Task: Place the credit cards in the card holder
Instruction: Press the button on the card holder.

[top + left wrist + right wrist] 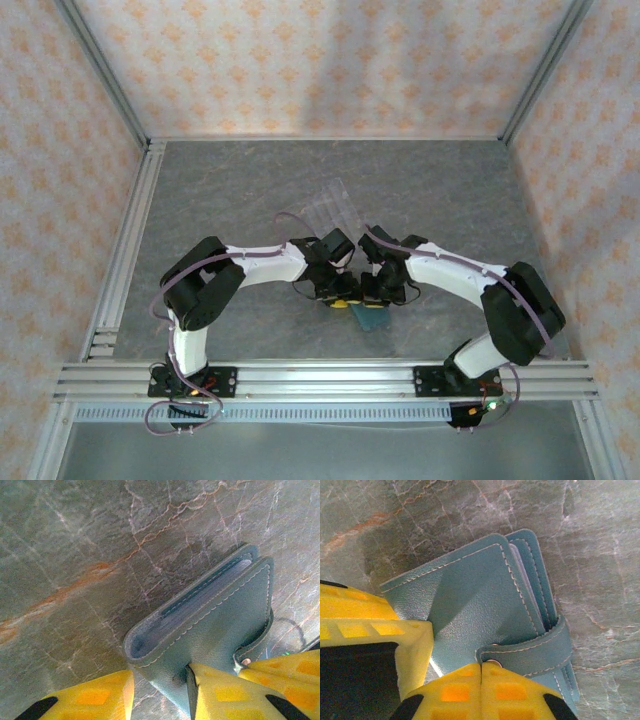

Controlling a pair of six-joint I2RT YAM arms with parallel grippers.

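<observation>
**Q:** Where the left gripper [343,297] and the right gripper [376,292] meet, just below the middle of the top view, what lies under them?

**A:** The holder [377,320], a teal fold on the grey marbled table [250,190], a little nearer the bottom of the frame than either gripper.

**Q:** How does the left gripper [160,680] stand?

**A:** Partly open. In the left wrist view its yellow fingers [95,697] enter from the bottom edge. The lower corner of the holder [215,620] runs into the gap between them. The finger on the right of the frame touches the cover. A strip of table shows beside the finger on the left, so the jaws do not clamp the holder.

**Q:** And the right gripper [481,675]?

**A:** Shut, with its tips pressed together at the bottom centre of the right wrist view. They meet just at the snap [492,663] on the end of the strap [535,650]. The strap wraps the lower right edge of the holder [470,590]. Whether the strap end is pinched between the tips cannot be told.

**Q:** How does the holder lie?

**A:** In the left wrist view its mouth faces the upper left, slightly agape, and the paler lining [200,597] shows inside. In the right wrist view its leaves fan a little toward the upper right.

**Q:** What else is on the table?

**A:** A clear rack [335,207], above the grippers in the top view and apart from the holder.
</observation>
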